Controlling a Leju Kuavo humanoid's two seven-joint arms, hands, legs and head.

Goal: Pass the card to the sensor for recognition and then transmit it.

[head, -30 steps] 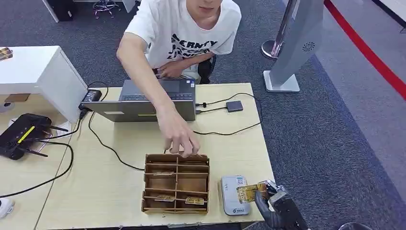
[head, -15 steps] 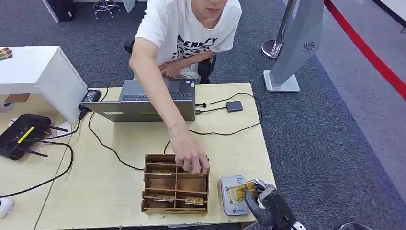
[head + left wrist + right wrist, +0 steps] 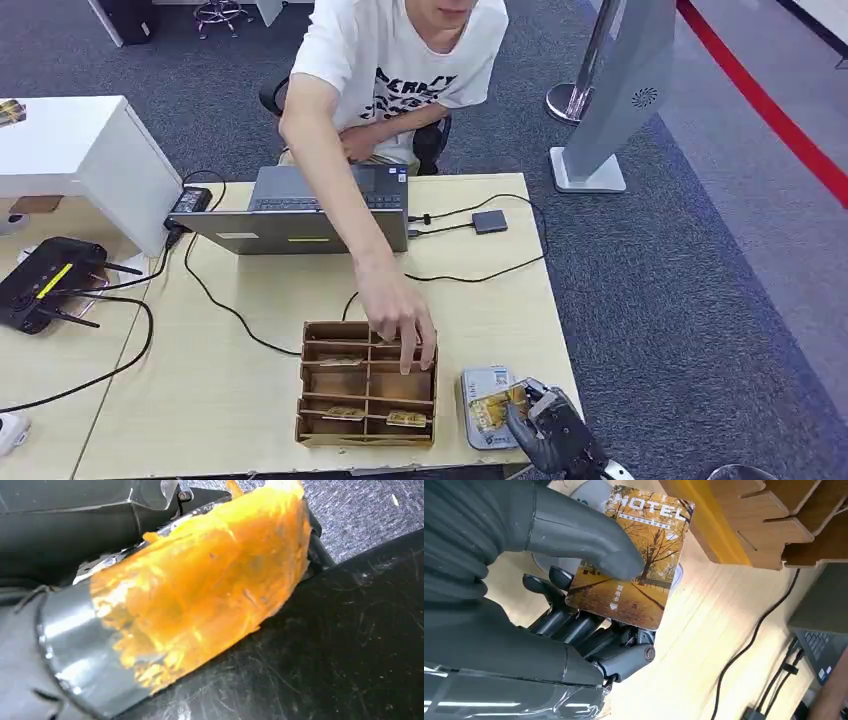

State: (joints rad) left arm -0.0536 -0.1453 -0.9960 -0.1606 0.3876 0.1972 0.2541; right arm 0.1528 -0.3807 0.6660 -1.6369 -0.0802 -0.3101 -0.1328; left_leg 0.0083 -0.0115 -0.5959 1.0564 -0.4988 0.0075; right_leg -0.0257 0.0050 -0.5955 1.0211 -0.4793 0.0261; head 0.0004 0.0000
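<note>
Fingers [image 3: 574, 625] of the right hand [image 3: 548, 432] curl under the card [image 3: 634, 560] while the thick thumb presses on its printed face, so the card is pinched flat between them. It is a hotel card with an autumn tree picture and the word HOTEL along 1 edge. In the head view the card [image 3: 492, 407] sits over the grey sensor [image 3: 481, 384], a flat pad lying on the table [image 3: 250, 300] near its front right corner; whether the card touches the pad I cannot tell. Just left of the sensor stands a wooden box [image 3: 367, 382] divided into compartments, with 2 cards lying in its front row. A person [image 3: 400, 70] in a white printed shirt sits behind the table and reaches across, their hand [image 3: 400, 318] resting on the box's back right compartments. A laptop [image 3: 300, 215] stands at the far side of the table, with black cables running from it across the wood. A black router [image 3: 45, 280] lies on the neighbouring table to the left. The left wrist view is blocked by an orange patch close to the lens, so the left hand's fingers cannot be judged.
</note>
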